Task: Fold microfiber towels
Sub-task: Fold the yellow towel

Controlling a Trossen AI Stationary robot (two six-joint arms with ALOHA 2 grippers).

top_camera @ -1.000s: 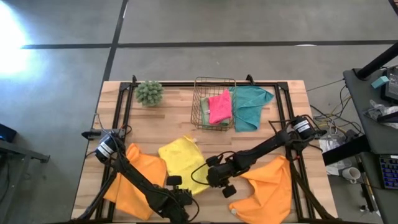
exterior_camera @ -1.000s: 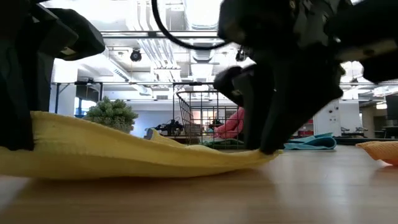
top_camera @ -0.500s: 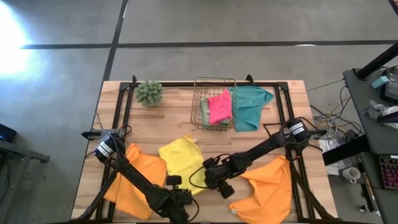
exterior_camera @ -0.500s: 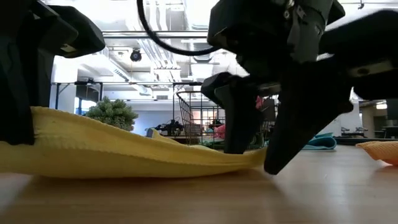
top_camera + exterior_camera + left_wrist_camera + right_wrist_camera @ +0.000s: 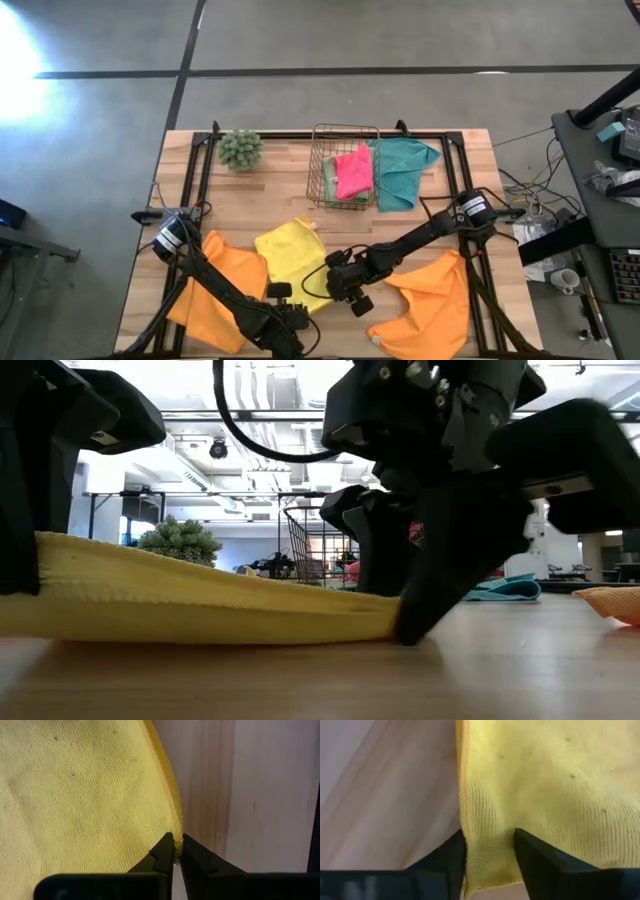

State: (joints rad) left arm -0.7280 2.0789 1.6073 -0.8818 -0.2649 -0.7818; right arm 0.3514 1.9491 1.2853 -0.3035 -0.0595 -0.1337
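Jaws of left gripper [image 5: 174, 851] pinching yellow towel [image 5: 80, 795] edge, right gripper [image 5: 489, 845] low, jaws straddling its corner

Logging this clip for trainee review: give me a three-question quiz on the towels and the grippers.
1. True or false: the left gripper is shut on the yellow towel's edge.
2. What lies in the wire basket? A pink towel; B orange towel; C plant ball.
3. The right gripper's open fingers straddle the ____ towel's corner.

Key: 1 true. 2 A: the pink towel lies there. 3 yellow.
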